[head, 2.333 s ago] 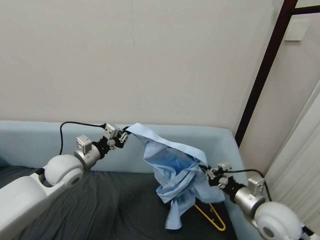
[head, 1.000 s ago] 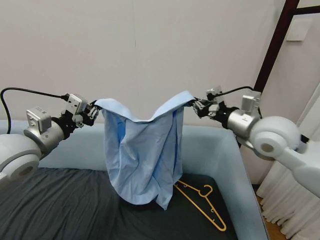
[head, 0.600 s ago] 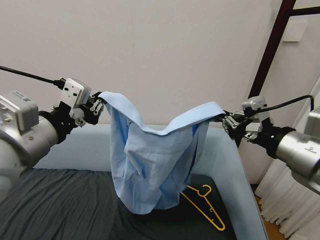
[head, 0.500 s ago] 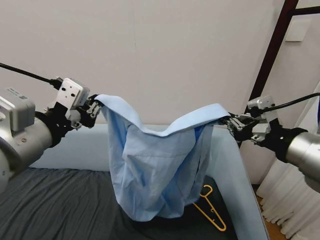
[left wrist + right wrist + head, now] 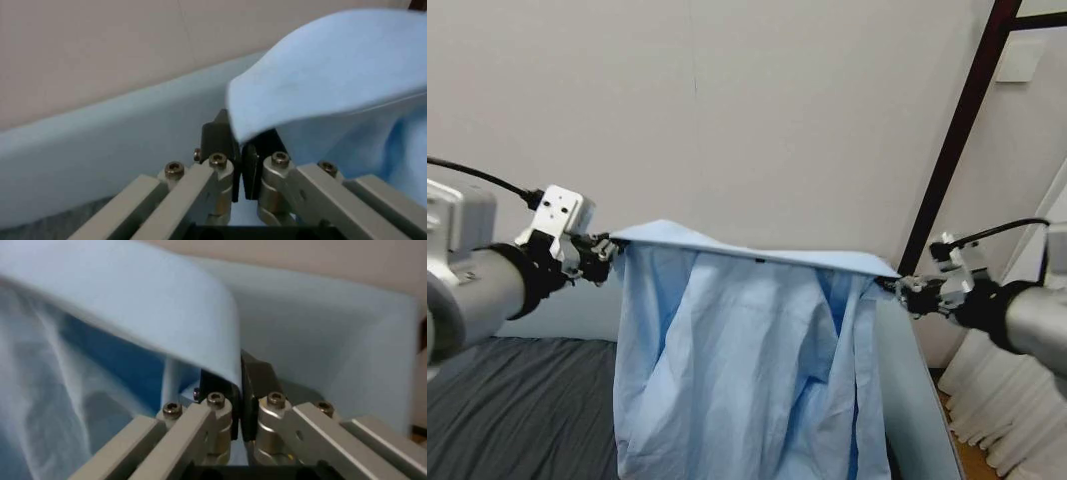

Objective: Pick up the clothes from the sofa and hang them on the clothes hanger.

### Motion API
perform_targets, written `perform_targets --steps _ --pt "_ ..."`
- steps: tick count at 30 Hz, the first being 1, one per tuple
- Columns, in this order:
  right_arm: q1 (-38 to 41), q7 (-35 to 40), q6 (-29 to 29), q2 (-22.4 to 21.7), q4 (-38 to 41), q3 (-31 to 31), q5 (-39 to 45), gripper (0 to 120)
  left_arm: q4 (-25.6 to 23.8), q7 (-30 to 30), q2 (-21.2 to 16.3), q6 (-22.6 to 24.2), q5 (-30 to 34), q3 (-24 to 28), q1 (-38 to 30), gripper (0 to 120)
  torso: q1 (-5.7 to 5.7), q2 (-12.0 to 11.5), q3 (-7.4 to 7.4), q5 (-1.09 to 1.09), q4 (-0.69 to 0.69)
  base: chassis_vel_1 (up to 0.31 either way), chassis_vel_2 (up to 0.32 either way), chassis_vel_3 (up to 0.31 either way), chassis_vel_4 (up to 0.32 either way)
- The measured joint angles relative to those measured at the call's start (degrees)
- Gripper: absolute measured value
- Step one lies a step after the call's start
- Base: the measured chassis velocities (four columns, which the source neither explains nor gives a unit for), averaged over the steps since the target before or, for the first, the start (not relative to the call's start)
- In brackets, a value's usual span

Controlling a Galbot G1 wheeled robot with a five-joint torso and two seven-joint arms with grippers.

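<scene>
A light blue shirt [image 5: 747, 370] hangs spread wide in the air in front of the sofa, its top edge pulled almost straight between my two grippers. My left gripper [image 5: 607, 258] is shut on the shirt's left top corner [image 5: 300, 95]. On the right, my right gripper [image 5: 905, 288] is shut on the other top corner [image 5: 167, 305]. The cloth hangs down past the bottom of the head view and hides the seat behind it.
The pale blue sofa back [image 5: 567, 312] and dark grey seat [image 5: 517, 420] lie below on the left. A dark wooden post [image 5: 955, 130] rises at the right beside white curtain folds [image 5: 1017, 400]. A plain wall stands behind.
Both grippers have moved farther apart, pulling the sagging top edge of the shirt taut. The shirt now hangs flatter and wider, covering the yellow hanger seen earlier on the seat.
</scene>
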State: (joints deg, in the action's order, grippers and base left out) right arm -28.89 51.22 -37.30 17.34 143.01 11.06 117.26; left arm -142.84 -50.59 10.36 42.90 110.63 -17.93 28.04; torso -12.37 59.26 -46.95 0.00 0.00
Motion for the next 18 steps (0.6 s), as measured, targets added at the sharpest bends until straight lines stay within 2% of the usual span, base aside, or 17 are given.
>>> perform_targets --steps 1,3,4,7,8,10,11,12,16,17,18 --pt "0.0 0.0 0.0 0.0 0.0 0.0 0.0 0 0.0 0.0 0.0 0.0 0.0 0.0 0.0 0 0.0 0.0 0.0 0.0 0.0 0.0 0.0 0.0 0.0" --pt "-0.6 -5.0 0.8 3.4 -0.3 -8.5 -7.5 0 0.0 -0.1 4.0 -0.5 -4.6 7.4 1.3 0 0.0 0.0 0.0 -0.01 0.0 0.0 0.0 0.0 0.0" --pt "-0.7 -7.2 0.9 5.4 -1.9 -12.9 -11.0 0 0.4 0.6 6.6 -1.1 -7.9 12.8 1.6 0 0.0 0.0 0.0 -0.02 0.0 0.0 0.0 0.0 0.0" --pt "-0.5 -10.3 1.5 11.9 -7.7 -21.5 -18.7 0 5.8 1.4 12.4 -2.4 -13.7 21.1 1.7 0 0.0 0.0 -0.01 0.02 -0.01 0.0 0.0 0.0 0.0" --pt "-0.5 -10.3 1.5 11.9 -7.7 -21.5 -18.7 0 5.8 1.4 12.4 -2.4 -13.7 21.1 1.7 0 0.0 0.0 -0.01 0.02 -0.01 0.0 0.0 0.0 0.0" --pt "0.2 -13.1 2.5 16.5 -14.6 -26.4 -24.8 0 11.7 2.2 16.6 -3.3 -18.3 25.1 1.6 0 0.0 0.0 -0.01 0.01 0.01 0.0 0.0 0.0 0.0" --pt "0.6 -15.1 3.3 19.7 -19.4 -28.8 -28.8 0 16.8 3.8 19.7 -4.4 -22.6 27.3 1.9 0 -0.01 0.0 -0.02 0.02 0.01 0.0 0.0 0.0 0.0" --pt "0.6 -15.1 3.3 19.7 -19.4 -28.8 -28.8 0 16.8 3.8 19.7 -4.4 -22.6 27.3 1.9 0 -0.01 0.0 -0.02 0.02 0.01 0.0 0.0 0.0 0.0" --pt "1.0 -17.7 5.7 27.0 -30.4 -32.2 -36.7 0 28.8 7.9 27.3 -7.2 -32.5 30.1 2.5 0 -0.02 0.0 -0.03 -0.01 0.02 0.0 0.0 0.0 0.0" --pt "1.0 -17.7 5.7 27.0 -30.4 -32.2 -36.7 0 28.8 7.9 27.3 -7.2 -32.5 30.1 2.5 0 -0.02 0.0 -0.03 -0.01 0.02 0.0 0.0 0.0 0.0" --pt "0.9 -18.5 6.4 28.3 -32.3 -32.4 -38.4 0 31.1 8.5 28.7 -7.9 -33.9 30.4 2.5 0 -0.01 0.0 -0.01 0.01 0.01 0.0 0.0 0.0 0.0"
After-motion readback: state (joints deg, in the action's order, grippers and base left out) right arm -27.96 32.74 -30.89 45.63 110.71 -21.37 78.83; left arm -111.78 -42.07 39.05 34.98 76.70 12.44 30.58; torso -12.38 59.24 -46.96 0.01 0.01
